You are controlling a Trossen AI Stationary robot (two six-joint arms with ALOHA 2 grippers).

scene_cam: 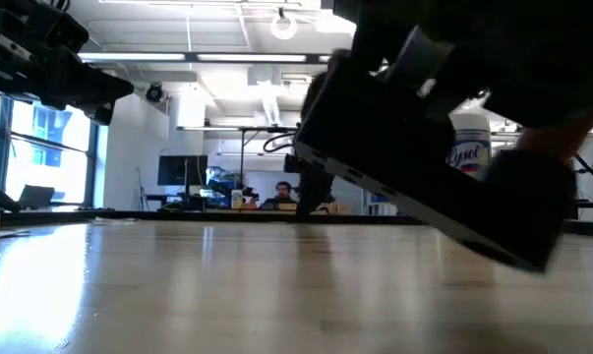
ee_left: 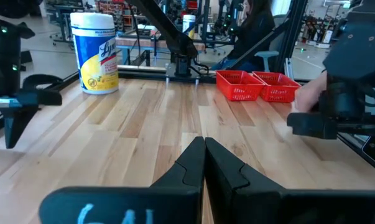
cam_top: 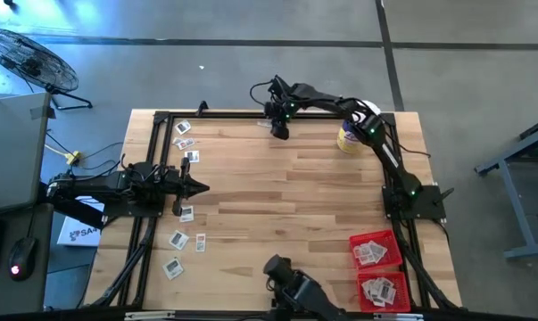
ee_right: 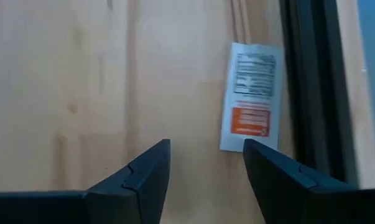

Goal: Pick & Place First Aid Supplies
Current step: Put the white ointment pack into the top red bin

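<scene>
The right pincer (cam_top: 279,131) hangs near the upper centre of the high view, close to the far edge of the tabletop (cam_top: 277,205). Its fingers (ee_right: 143,177) are spread. In the right wrist view one packet (ee_right: 252,96) lies flat on the wood just ahead of the fingertips, beside the dark frame rail (ee_right: 311,87); no finger touches it.

The left pincer (cam_top: 200,188) sits at the left of the high view, pointing toward the centre of the tabletop. Its fingers (ee_left: 193,163) are pressed together and hold nothing.

Loose packets (cam_top: 186,143) lie scattered along the left side of the high view, from the upper left corner of the tabletop down to the lower left. More packets fill two red trays (cam_top: 374,249) at the lower right.

A yellow jar (cam_top: 349,138) with a white lid stands upright at the upper right of the tabletop, beside the right arm.

In the low view a person (scene_cam: 285,195) shows in the room beyond the tabletop.
</scene>
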